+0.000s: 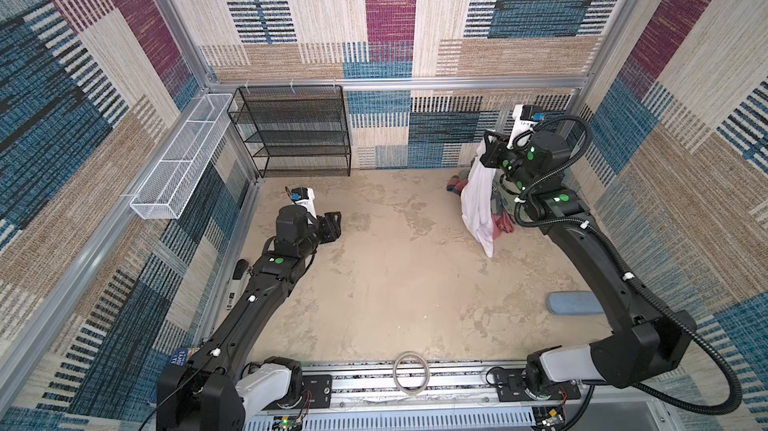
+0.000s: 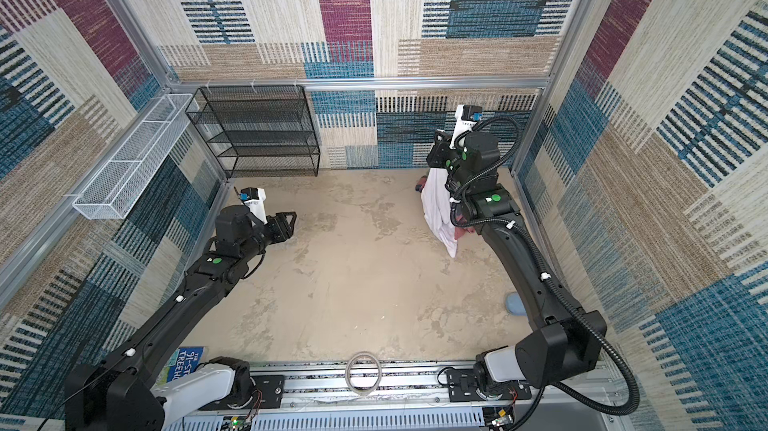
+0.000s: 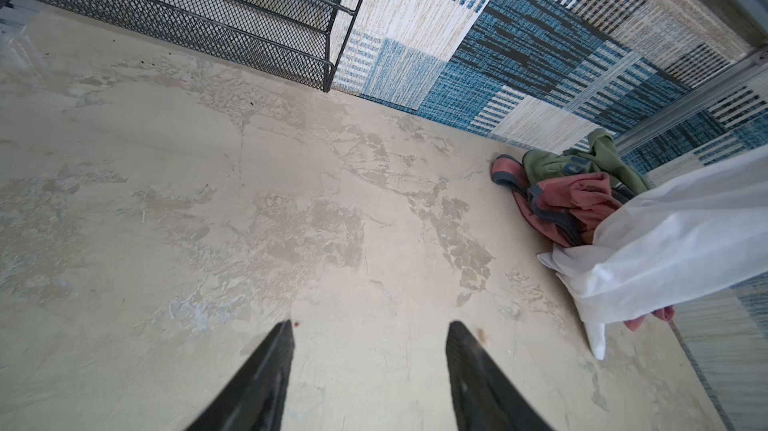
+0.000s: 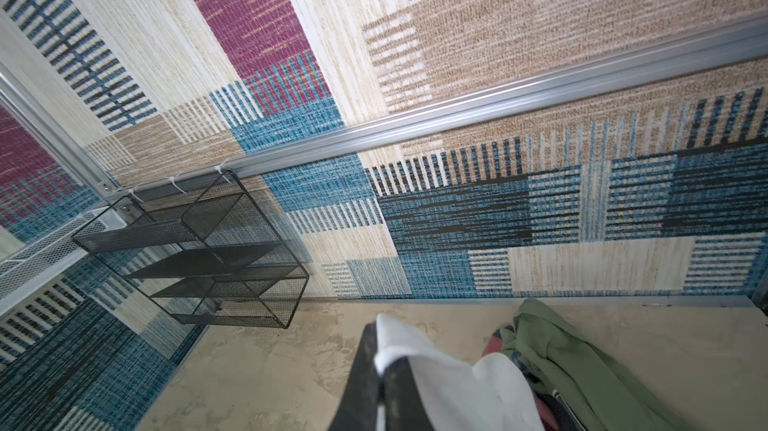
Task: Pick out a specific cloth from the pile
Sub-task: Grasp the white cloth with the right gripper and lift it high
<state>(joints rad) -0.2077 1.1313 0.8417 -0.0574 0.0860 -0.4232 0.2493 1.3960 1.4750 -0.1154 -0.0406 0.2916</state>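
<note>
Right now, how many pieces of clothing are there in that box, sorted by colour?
White cloth: 1, hanging from the right claw
Olive-green garment: 1
Red-pink garment: 1, with dark trim
Total: 3
</note>
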